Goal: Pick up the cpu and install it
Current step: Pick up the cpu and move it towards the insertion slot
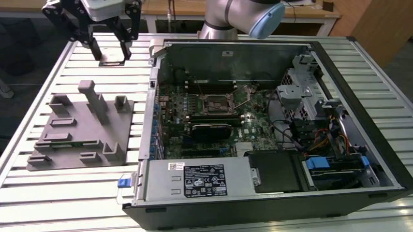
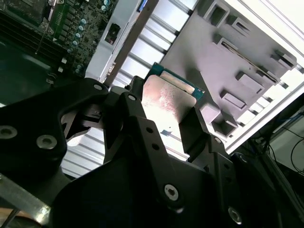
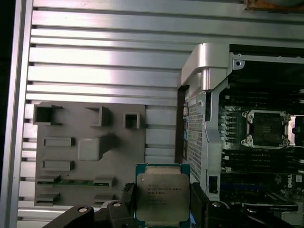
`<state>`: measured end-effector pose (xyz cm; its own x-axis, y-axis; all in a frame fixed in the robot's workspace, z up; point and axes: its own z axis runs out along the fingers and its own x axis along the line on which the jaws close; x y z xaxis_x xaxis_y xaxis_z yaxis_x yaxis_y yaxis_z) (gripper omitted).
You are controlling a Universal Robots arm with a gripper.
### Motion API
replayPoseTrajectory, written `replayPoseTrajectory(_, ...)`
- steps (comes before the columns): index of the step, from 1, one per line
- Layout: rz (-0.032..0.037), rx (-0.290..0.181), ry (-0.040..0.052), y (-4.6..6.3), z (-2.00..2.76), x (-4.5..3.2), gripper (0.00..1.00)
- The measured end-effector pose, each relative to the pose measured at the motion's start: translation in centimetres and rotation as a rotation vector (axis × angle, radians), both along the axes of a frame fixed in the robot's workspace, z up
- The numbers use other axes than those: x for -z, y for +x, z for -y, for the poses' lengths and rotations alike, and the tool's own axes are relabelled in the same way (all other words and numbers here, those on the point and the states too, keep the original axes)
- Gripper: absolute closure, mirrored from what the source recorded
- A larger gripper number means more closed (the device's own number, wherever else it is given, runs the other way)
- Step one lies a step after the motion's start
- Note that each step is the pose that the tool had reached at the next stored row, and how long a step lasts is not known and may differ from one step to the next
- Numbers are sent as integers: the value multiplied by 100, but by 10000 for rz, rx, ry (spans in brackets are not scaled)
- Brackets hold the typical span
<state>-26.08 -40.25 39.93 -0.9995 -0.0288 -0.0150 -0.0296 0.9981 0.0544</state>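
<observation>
The cpu (image 3: 162, 195), a small square chip with a silvery top plate and a green rim, hangs between the black fingers of my gripper (image 3: 161, 211), which is shut on its two sides. In the exterior view the gripper (image 1: 113, 57) holds the cpu (image 1: 111, 60) above the slatted table, beyond the grey tray (image 1: 71, 140) and off the exterior view's left of the open computer case. The second wrist view shows the cpu (image 2: 168, 97) from its plate side, pinched in the gripper (image 2: 164, 118). The dark socket frame (image 1: 214, 102) on the motherboard lies open, also seen as the socket (image 3: 266, 128).
The open computer case (image 1: 361, 63) takes up the middle and the exterior view's right, with high metal walls, a drive cage (image 1: 306, 96), cables and a power supply (image 1: 197, 180). The grey tray (image 3: 85, 152) has upright posts. The case's corner bracket (image 3: 205, 61) stands between gripper and socket.
</observation>
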Motion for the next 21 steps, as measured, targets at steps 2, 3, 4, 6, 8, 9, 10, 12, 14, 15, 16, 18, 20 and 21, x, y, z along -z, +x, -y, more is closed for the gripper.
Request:
replayPoseTrajectory(2,0,0,0,31,-2,0,45)
replayPoseTrajectory(3,0,-1,0,45,-4,1,45)
replayPoseTrajectory(4,0,-1,0,56,-7,2,45)
replayPoseTrajectory(6,0,0,0,79,-14,3,45)
replayPoseTrajectory(8,0,-1,0,104,-23,5,45)
replayPoseTrajectory(9,-1,0,-1,117,-32,5,45)
replayPoseTrajectory(10,0,0,0,132,-40,6,45)
replayPoseTrajectory(12,0,0,0,164,-55,7,45)
replayPoseTrajectory(14,0,-1,0,201,-64,8,45)
replayPoseTrajectory(15,-1,-1,0,219,-68,9,45)
replayPoseTrajectory(16,0,0,0,238,-70,9,45)
replayPoseTrajectory(18,0,0,-1,273,-74,10,45)
replayPoseTrajectory(20,0,0,0,312,-74,12,45)
replayPoseTrajectory(21,0,0,0,330,-75,13,45)
